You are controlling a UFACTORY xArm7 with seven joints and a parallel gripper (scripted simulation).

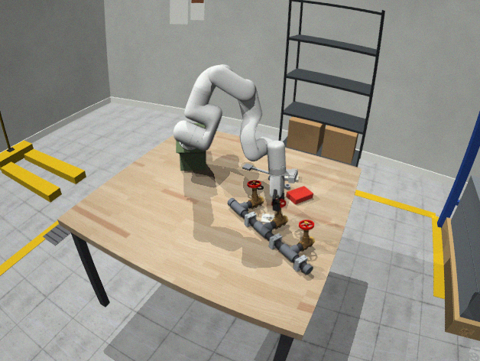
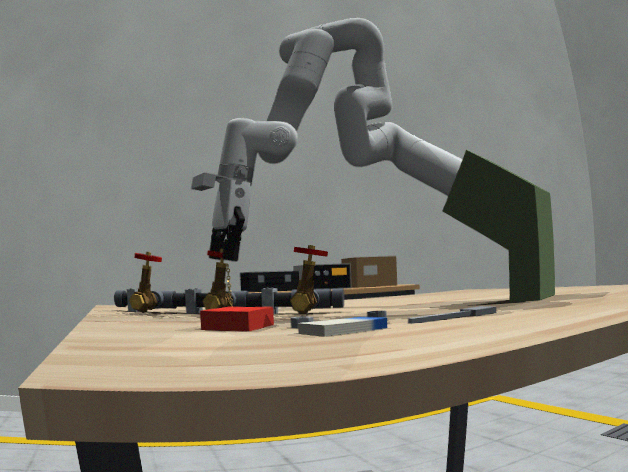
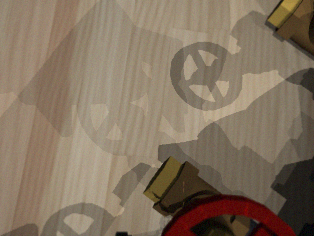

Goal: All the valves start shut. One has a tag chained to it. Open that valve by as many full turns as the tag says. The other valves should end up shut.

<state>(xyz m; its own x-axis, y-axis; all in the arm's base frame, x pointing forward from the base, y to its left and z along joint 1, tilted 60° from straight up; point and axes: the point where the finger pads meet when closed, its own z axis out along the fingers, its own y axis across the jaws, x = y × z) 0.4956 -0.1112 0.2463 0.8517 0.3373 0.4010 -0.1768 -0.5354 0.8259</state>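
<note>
Three brass valves with red handwheels stand on a grey pipe (image 1: 264,229) (image 2: 248,297) on the wooden table (image 1: 155,217) (image 2: 203,355). The middle valve (image 1: 280,219) (image 2: 218,291) carries a chain (image 2: 227,284) to a white tag (image 1: 267,217); the tag's number is not readable. My gripper (image 1: 276,201) (image 2: 225,249) is open and points down, with its fingers at the level of the middle handwheel (image 1: 283,202) (image 2: 214,253) (image 3: 225,216), around its rim. The wrist view shows that wheel at the bottom edge and the brass body (image 3: 175,187) under it. The far valve (image 1: 254,183) (image 2: 310,250) and the near valve (image 1: 306,226) (image 2: 147,257) stand apart from the gripper.
A red block (image 1: 299,194) (image 2: 236,318) lies just beside the pipe. A flat grey and blue part (image 2: 340,324) (image 1: 290,175) and a dark bar (image 2: 446,314) lie nearer the green arm base (image 1: 192,159) (image 2: 507,223). A black shelf (image 1: 329,77) with boxes stands behind the table.
</note>
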